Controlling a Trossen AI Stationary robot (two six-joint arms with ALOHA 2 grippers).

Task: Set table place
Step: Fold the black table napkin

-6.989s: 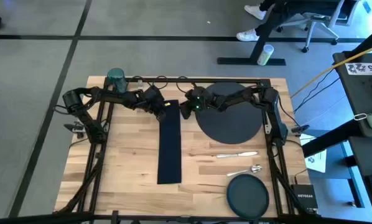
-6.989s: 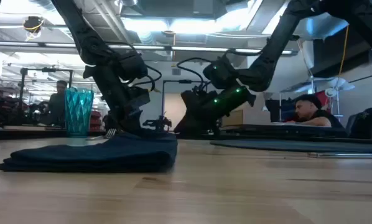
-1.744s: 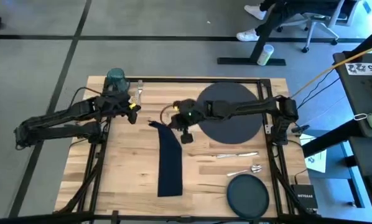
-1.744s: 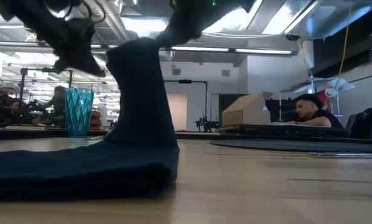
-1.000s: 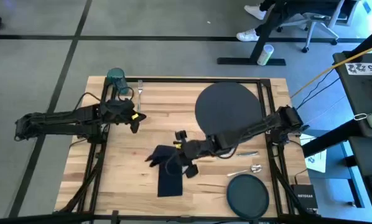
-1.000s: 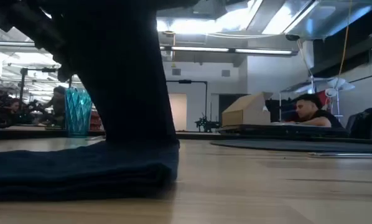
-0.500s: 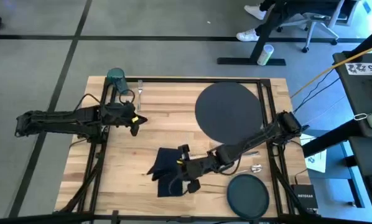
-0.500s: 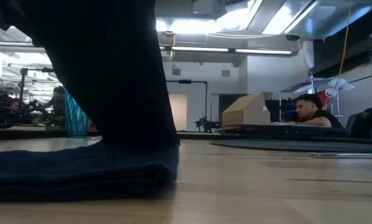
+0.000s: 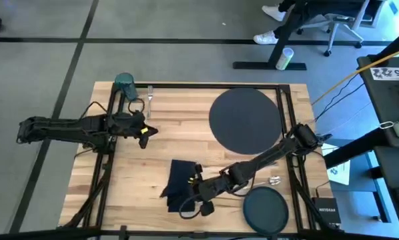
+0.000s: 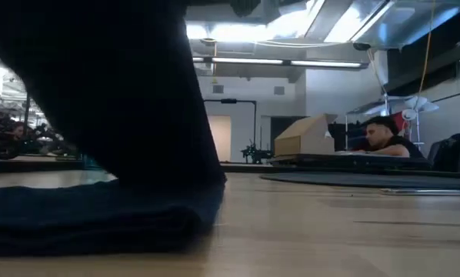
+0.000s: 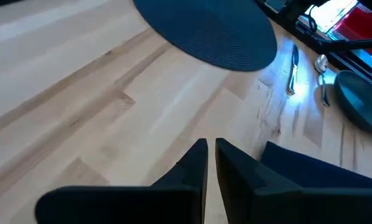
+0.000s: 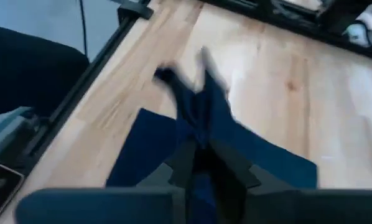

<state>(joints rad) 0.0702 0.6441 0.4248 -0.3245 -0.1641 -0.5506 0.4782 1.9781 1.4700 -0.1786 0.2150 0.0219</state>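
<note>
The navy napkin (image 9: 177,181) lies bunched and doubled over near the table's front edge, left of the small dark plate (image 9: 265,209). My right gripper (image 9: 188,195) is low over it and shut on its cloth. In the low view the napkin (image 10: 99,115) rises as a dark sheet from a flat part on the wood. My left gripper (image 9: 147,131) hovers shut over bare wood at the left, touching nothing. The round charger (image 9: 245,120) lies at the back right, the teal cup (image 9: 124,83) and fork (image 9: 148,100) at the back left. My right gripper pinches a bunched end of the napkin (image 12: 200,127) between its two fingers, slanting down from the table's right. Several layers seem gathered there. The held end is raised, and the rest of the napkin (image 12: 260,163) lies flat on the table beneath.
The spoon (image 9: 273,179) lies beside my right arm, just behind the small plate. Knife (image 11: 293,63) and spoon (image 11: 321,70) show between charger and plate in the left wrist view. Black rails edge the table (image 9: 153,150); bare wood spans its middle.
My right gripper has carried the napkin's held end toward the table's near edge and lower. The napkin has folded over itself: its near part stayed on the wood while the far part was drawn over it. My left gripper has stayed almost still.
</note>
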